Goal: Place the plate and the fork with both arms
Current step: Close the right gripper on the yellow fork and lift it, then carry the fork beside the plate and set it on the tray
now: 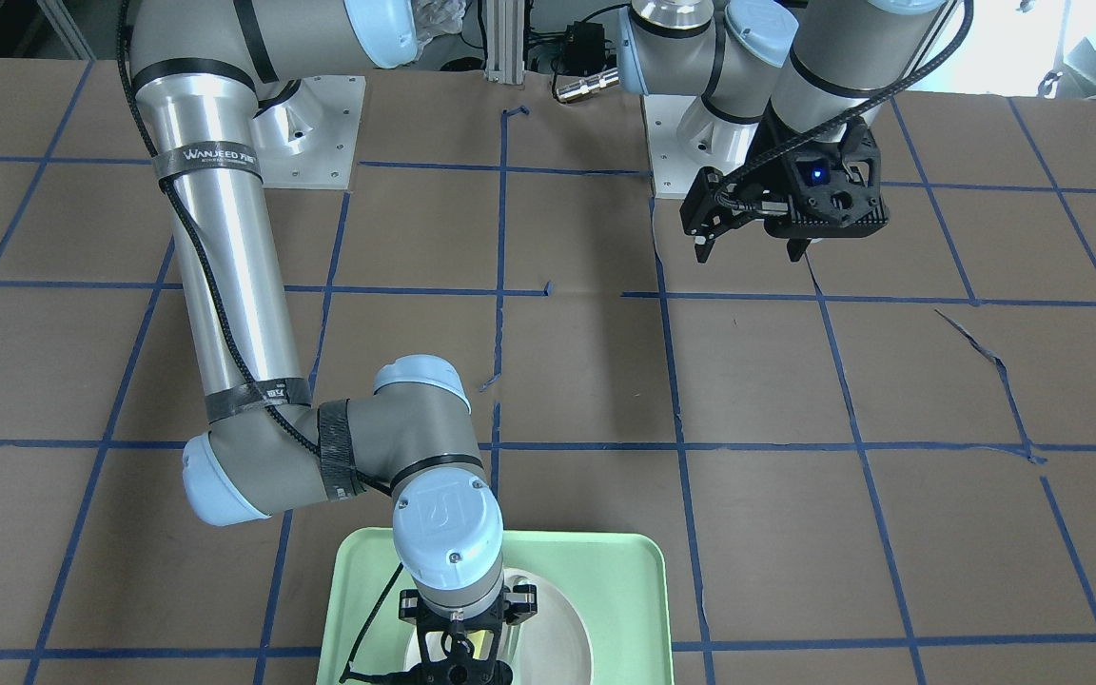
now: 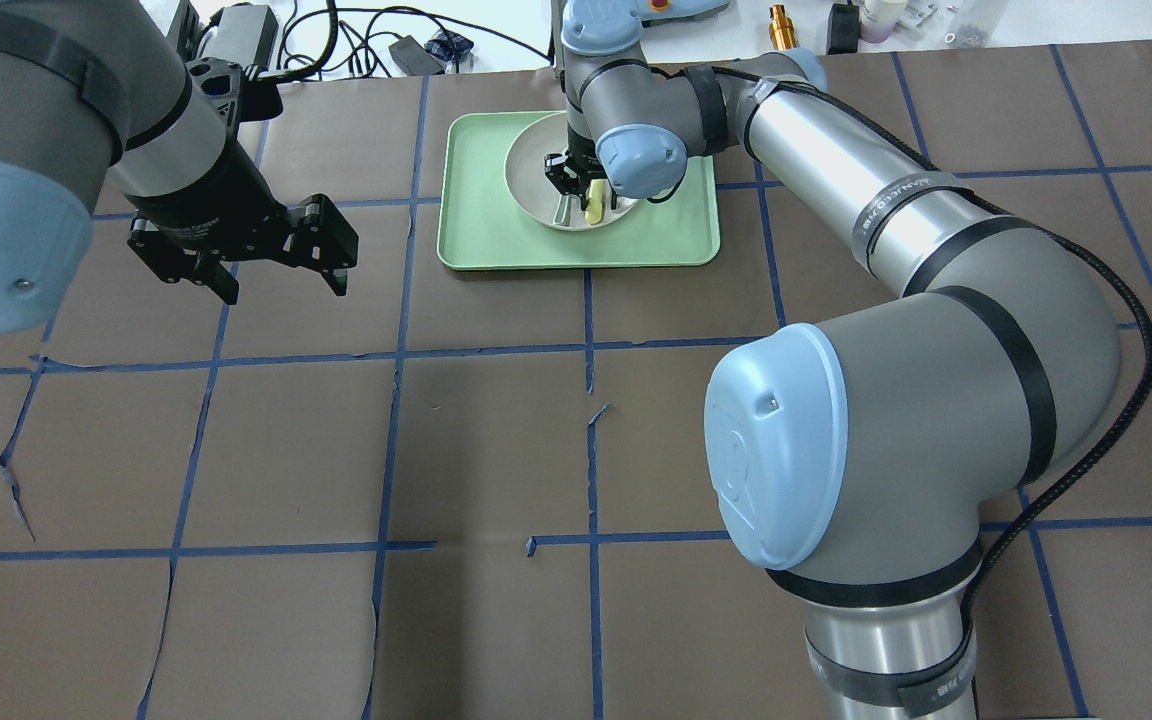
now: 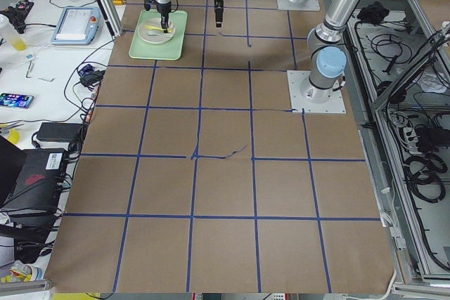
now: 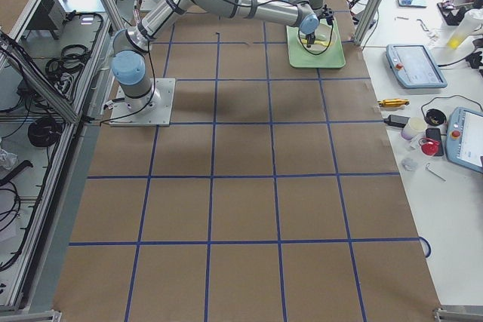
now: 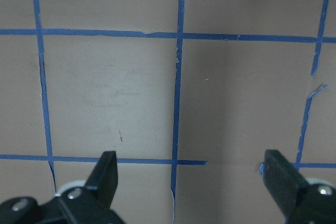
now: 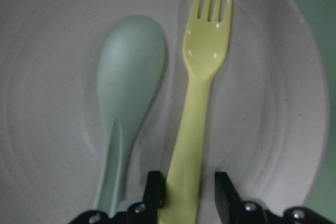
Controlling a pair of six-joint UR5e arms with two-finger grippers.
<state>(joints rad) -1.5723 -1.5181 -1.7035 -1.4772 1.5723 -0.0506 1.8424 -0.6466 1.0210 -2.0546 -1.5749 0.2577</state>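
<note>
The off-white plate [image 2: 534, 158] lies in the mint-green tray [image 2: 476, 240] at the table's far side. In it the pale-yellow fork [image 6: 202, 87] lies beside a grey-green spoon [image 6: 128, 77]. My right gripper [image 6: 190, 198] is down over the plate, its narrowed jaws on either side of the fork's handle. One finger touches the handle and a small gap shows at the other. The fork still rests on the plate. It also shows in the overhead view [image 2: 594, 205] under the right gripper [image 2: 566, 185]. My left gripper [image 2: 286, 290] hangs wide open and empty over bare table, left of the tray.
The table is brown paper with a blue tape grid, torn in places [image 2: 16, 490]. The tray [image 1: 605, 561] sits near the operators' edge. Cables and small items [image 2: 786, 25] lie beyond the far edge. The right arm's elbow [image 2: 836, 440] spans the table's right half.
</note>
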